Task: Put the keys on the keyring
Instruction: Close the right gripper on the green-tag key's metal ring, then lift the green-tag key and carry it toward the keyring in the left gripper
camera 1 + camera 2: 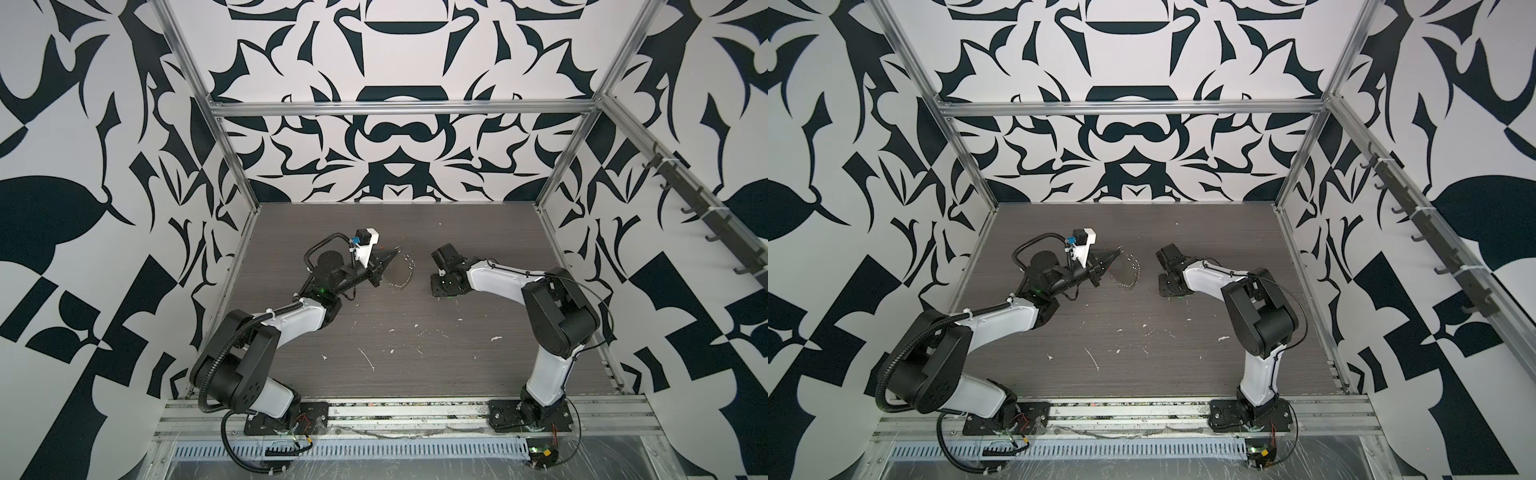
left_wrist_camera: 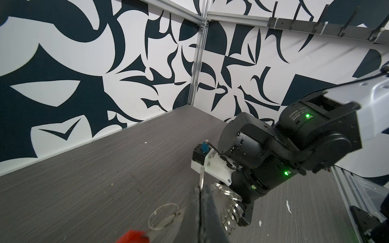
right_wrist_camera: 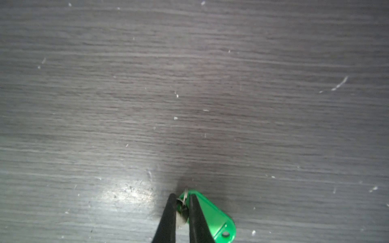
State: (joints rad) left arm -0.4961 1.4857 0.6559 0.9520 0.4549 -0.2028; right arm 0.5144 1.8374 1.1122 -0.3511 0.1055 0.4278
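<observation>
Left gripper (image 1: 395,251) is clamped shut on the keyring (image 1: 412,269), holding it up so the loop hangs ready for threading. Well right of the keyring, down on the table (image 3: 189,84), the right gripper (image 3: 182,198) pinches the green key tag (image 3: 212,218) by its little ring.

Beside my matt black fingers (image 3: 171,216) I see the keys (image 3: 212,218): glossy green plastic, a shiny metal ring (image 3: 185,194); the desk (image 3: 189,84) looks wood-grained, scuffed.
</observation>
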